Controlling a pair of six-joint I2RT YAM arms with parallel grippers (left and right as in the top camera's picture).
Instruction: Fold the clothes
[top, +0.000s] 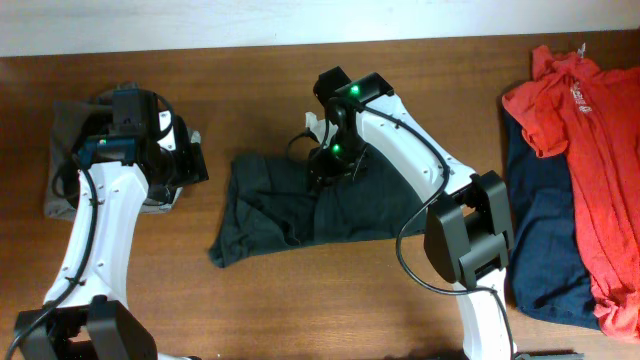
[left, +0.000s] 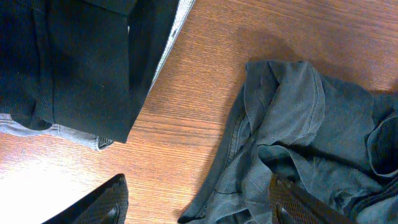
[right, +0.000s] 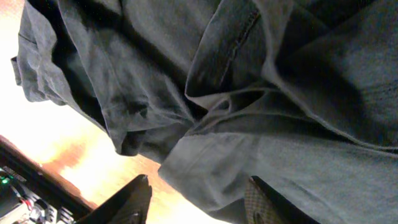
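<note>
Reading outward from the robot's side, we meet first the bare wooden table (top: 300, 310) between the two arm bases; just beyond it lies the dark green-black T-shirt (top: 265, 205), crumpled and loosely doubled over near the middle of the table, one corner trailing toward the near left; the right arm (top: 420, 150) bends over from the near right and holds the right gripper (right: 199, 182) low over the far middle part of this shirt; in the right wrist view its fingers (right: 127, 202) stand parted, a rumpled fold of cloth lies just ahead of the gap, and we see nothing pinched, so we read it as released; the left arm (top: 95, 225) runs up the left side, and the left gripper (left: 198, 186) hangs near the shirt's left edge, jaws spread wide and empty, with bare wood and the shirt's hem beneath them; further left and slightly farther out, a black garment (left: 74, 62) rests on a grey garment (left: 68, 132), both apart from the T-shirt with a strip of wood between; at the right end of the table a red garment (top: 590, 140) lies spread over a navy garment (top: 540, 250), well apart from the T-shirt and reaching toward the far edge; beyond that edge we see a pale surface (top: 200, 25)
</note>
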